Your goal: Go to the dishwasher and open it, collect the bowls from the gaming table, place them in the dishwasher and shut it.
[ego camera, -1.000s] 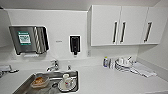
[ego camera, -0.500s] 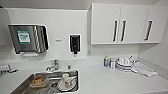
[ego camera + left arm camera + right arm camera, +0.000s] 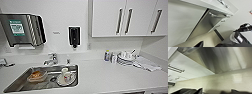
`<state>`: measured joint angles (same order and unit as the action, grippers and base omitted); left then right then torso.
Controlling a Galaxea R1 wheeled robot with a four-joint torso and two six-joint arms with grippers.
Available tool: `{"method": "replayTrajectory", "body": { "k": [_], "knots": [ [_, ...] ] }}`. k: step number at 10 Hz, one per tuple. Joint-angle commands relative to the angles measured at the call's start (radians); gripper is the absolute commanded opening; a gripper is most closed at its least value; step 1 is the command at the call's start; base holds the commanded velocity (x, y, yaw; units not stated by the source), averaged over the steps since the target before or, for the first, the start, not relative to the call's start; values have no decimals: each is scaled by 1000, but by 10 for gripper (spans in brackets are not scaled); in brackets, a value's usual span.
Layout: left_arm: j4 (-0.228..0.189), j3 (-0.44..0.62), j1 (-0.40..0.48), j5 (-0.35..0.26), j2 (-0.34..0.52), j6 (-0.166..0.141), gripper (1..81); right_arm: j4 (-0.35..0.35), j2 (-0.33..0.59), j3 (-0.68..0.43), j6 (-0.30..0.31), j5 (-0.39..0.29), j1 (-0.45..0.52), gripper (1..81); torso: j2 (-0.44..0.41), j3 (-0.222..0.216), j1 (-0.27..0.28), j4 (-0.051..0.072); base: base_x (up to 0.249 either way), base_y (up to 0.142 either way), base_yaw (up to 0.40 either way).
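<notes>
So it's a small white kitchenette: a white table (image 3: pixel 105 75) with a steel sink (image 3: pixel 15 86) set into it, a tap (image 3: pixel 51 59) behind, and a used bowl (image 3: pixel 37 75) plus a cup on a plate (image 3: pixel 65 76) sitting in the basin. On the wall there's a paper towel dispenser (image 3: pixel 21 30) and a black soap dispenser (image 3: pixel 74 36), with white wall cupboards (image 3: pixel 125 17) to the right and a stack of dishes (image 3: pixel 125 58) by the corner.

The dishwasher (image 3: pixel 205 27) is below the table edge. In the left wrist view its steel front and bar handle (image 3: pixel 216 15) sit between white cabinet doors, and the right wrist view has the same steel front close up. It looks shut, so I'd say we're at the opening step.

The right tool looks apart, since there's a gap between its fingers in the right wrist view.

If it were me: line up square on the bar, hook it near the middle, and pull out and down in an arc, leaving the base room to back away so the door doesn't hit it.
</notes>
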<state>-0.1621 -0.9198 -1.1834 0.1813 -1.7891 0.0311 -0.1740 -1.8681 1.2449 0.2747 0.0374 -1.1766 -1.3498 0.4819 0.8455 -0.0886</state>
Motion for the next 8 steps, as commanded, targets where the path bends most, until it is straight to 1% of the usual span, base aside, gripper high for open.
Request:
{"method": "replayTrajectory", "body": {
  "k": [1,2,4,6,7,8],
  "knots": [
    [-20,19,72,-16,54,9,811,13,85,-81,17,-22,122,811,2,0,-1,0,0,0,0],
    [-20,16,73,-13,52,9,811,11,103,-98,44,-34,149,811,-24,4,15,0,0,0,0],
    [-20,13,75,-9,37,9,811,8,122,-124,96,-113,212,811,-38,9,23,0,0,0,0],
    [-20,-2,84,-6,23,9,811,10,117,-122,150,-140,267,811,-37,9,23,0,0,0,0],
    [-22,-4,93,-8,19,9,811,10,113,-127,178,-188,309,811,-37,9,23,0,0,0,0],
    [-33,-2,104,-11,14,9,811,8,104,-128,226,-246,347,811,-37,10,23,0,0,0,0]
  ]
}}
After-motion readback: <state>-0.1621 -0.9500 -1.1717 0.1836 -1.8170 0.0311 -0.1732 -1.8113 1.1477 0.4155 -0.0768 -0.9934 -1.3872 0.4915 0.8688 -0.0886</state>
